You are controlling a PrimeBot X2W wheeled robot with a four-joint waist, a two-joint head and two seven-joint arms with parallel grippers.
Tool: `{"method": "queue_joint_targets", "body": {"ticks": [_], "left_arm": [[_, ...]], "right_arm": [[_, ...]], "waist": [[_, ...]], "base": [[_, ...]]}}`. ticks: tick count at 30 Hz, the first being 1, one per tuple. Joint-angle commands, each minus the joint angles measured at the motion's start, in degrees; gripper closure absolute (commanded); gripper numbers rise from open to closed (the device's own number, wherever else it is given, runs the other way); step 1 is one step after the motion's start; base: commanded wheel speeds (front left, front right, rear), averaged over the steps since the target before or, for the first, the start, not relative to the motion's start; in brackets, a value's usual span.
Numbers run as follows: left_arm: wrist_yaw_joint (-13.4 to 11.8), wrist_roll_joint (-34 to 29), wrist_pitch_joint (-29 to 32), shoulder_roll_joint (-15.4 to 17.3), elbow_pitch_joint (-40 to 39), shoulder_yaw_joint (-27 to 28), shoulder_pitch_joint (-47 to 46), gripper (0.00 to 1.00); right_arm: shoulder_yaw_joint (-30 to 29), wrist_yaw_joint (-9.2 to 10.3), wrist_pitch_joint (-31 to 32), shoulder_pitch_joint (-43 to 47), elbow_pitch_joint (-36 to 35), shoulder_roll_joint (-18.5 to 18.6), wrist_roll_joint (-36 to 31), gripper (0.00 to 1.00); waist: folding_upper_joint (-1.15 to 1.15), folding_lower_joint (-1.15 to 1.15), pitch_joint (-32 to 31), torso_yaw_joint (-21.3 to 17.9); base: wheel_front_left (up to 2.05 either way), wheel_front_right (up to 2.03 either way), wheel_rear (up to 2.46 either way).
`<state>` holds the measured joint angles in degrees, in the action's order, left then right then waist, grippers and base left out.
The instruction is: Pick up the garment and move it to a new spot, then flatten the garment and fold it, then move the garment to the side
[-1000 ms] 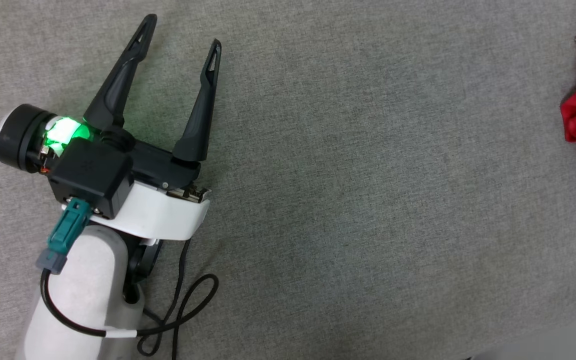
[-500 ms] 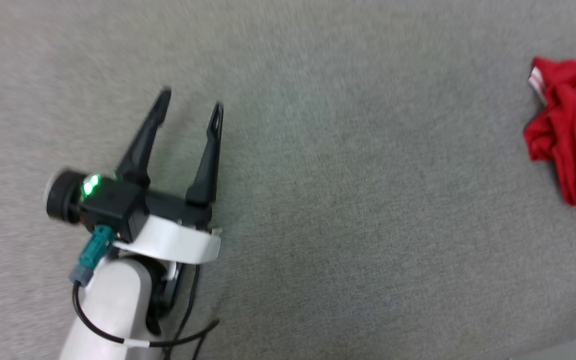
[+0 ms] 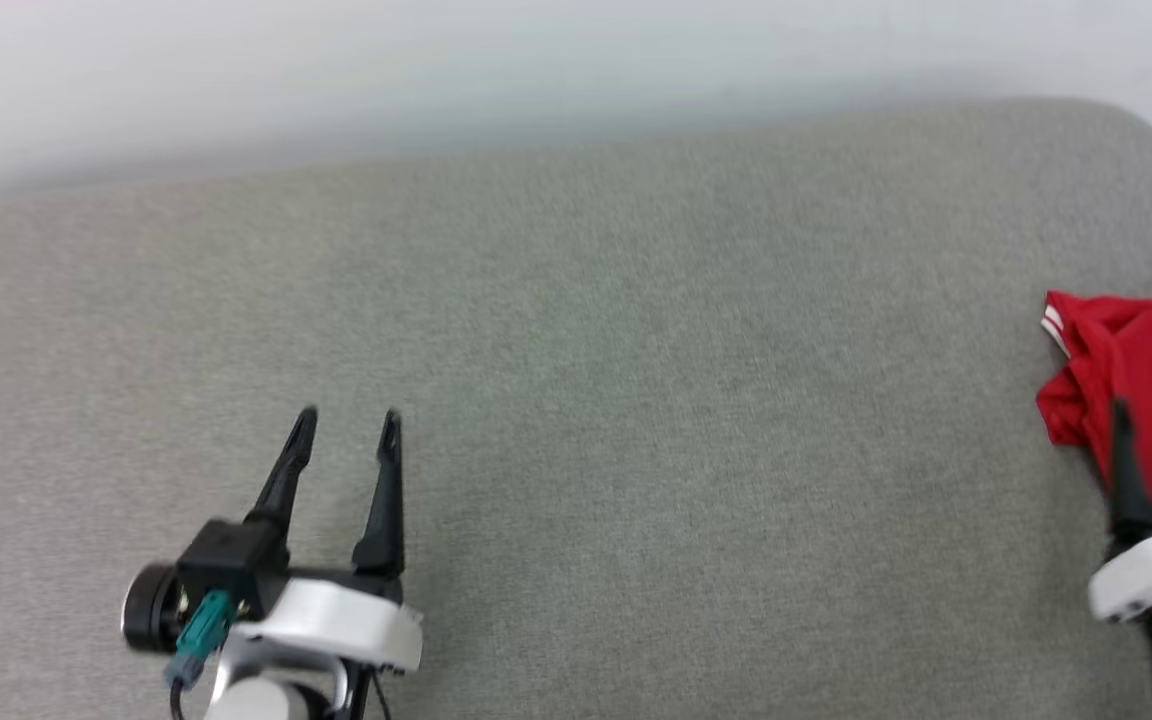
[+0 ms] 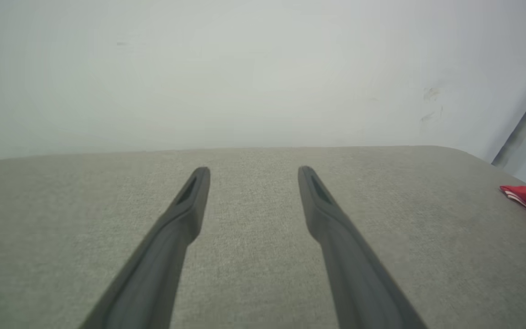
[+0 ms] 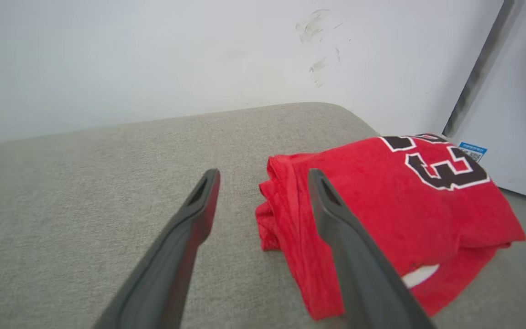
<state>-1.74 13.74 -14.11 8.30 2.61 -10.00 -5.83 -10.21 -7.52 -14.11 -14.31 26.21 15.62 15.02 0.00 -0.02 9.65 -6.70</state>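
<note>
Grey fabric cushion (image 3: 636, 400) against scuffed white wall (image 5: 153, 55); blue sticker (image 5: 472, 151) on panel (image 5: 514, 105)

Matt red cloth on the garment (image 5: 372, 205), coarse grey woven fabric over the tabletop (image 5: 85, 183), smooth matt dark plastic on the right end effector (image 5: 264, 176).

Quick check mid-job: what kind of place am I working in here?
Likely an indoor room or test space: a grey fabric-covered padded surface, rounded at its corner, stands against a scuffed plain white wall, with a red jersey lying on it.
</note>
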Motion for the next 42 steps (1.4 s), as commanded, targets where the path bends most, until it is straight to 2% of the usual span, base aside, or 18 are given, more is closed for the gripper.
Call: {"method": "queue_joint_targets", "body": {"ticks": [1, 2, 7, 15, 21, 30, 42], "left_arm": [[-0.52, 0.38, -0.26, -0.20, 0.22, 0.51, 1.47, 0.00], [-1.14, 0.94, -0.39, -0.41, 0.42, 1.11, 3.29, 0.00], [-2.21, 1.42, -0.71, -0.22, 0.91, 2.26, 7.28, 0.00], [-2.56, 0.85, -0.87, 0.76, 1.10, 2.62, 10.37, 0.00], [-2.44, 0.56, -0.98, 1.45, 1.88, 2.52, 11.76, 0.00], [-1.81, 1.24, -1.07, 1.39, 3.75, 2.19, 12.21, 0.00], [-1.12, 1.44, -1.17, 1.10, 5.83, 2.08, 10.97, 0.00]], "right_arm": [[0.68, 0.06, 0.48, 1.76, -1.16, -0.92, -0.19, 0.00], [2.37, 0.06, 1.36, 4.38, -4.00, -2.93, -0.43, 0.00], [6.17, 0.06, 3.94, 10.02, -11.55, -6.53, -0.75, 0.00], [8.64, 0.06, 8.94, 17.59, -24.66, -9.56, -3.30, 0.00], [7.61, 0.06, 12.21, 22.97, -32.51, -11.21, -4.86, 0.00], [6.93, 0.06, 15.10, 26.64, -37.88, -12.27, -6.02, 0.00], [6.85, 0.06, 15.99, 26.61, -38.42, -12.70, -5.95, 0.00]], "waist": [[0.00, 0.02, -2.98, 1.48], [0.00, 0.02, -4.29, 1.92], [0.00, 0.02, -7.87, 3.01], [0.00, 0.02, -10.97, 4.66], [0.00, 0.02, -12.28, 5.16], [0.00, 0.02, -13.48, 5.06], [0.00, 0.02, -13.49, 5.66]], "base": [[0.00, 0.00, 0.00], [0.00, 0.00, 0.00], [0.00, 0.00, 0.00], [0.00, 0.00, 0.00], [0.00, 0.00, 0.00], [0.00, 0.00, 0.00], [0.00, 0.00, 0.00]]}}
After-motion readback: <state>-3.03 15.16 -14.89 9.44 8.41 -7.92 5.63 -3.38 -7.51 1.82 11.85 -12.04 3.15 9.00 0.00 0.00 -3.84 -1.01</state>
